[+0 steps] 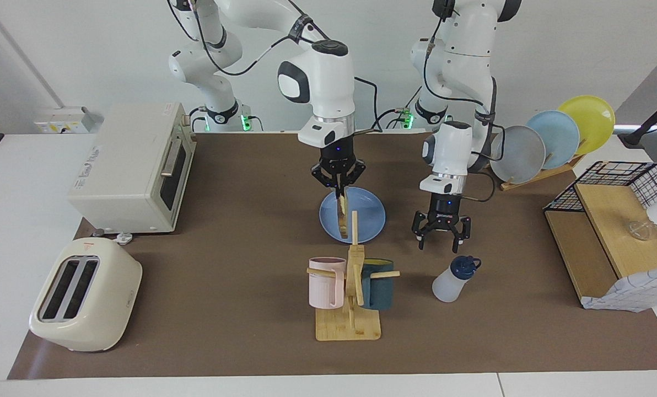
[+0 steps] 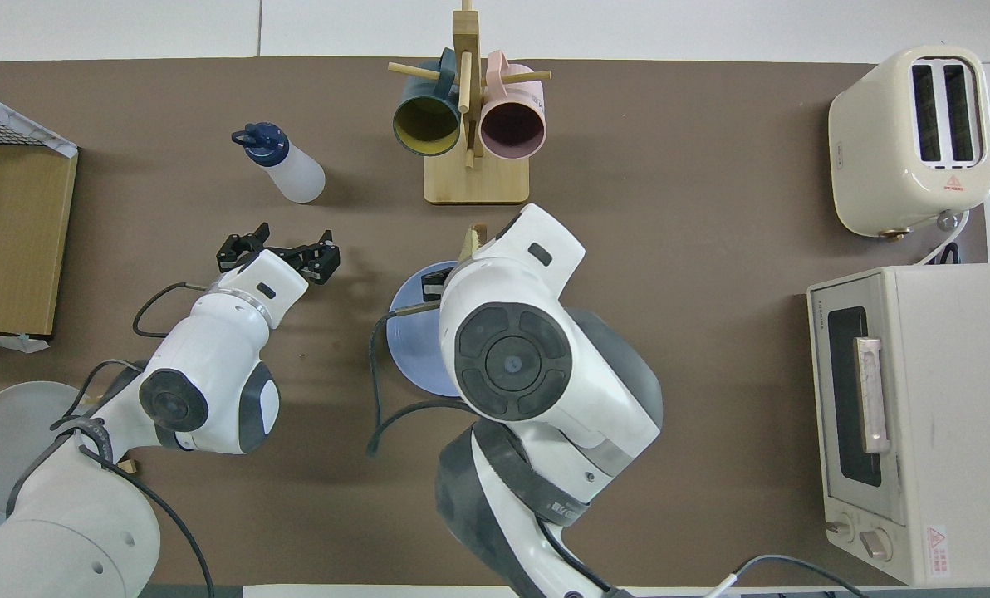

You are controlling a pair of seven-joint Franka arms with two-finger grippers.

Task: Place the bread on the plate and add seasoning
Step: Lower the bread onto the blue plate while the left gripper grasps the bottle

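Facing view: right end effector (image 1: 339,190) holds bread (image 1: 342,216) over plate (image 1: 368,219).

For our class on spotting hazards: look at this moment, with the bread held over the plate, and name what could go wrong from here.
1. The right gripper holds the bread on edge over the plate; released like this, it may topple off the rim.
2. The mug rack stands close beside the plate; the bread or arm could knock it.
3. The open left gripper waits beside the seasoning, which could tip when grasped.
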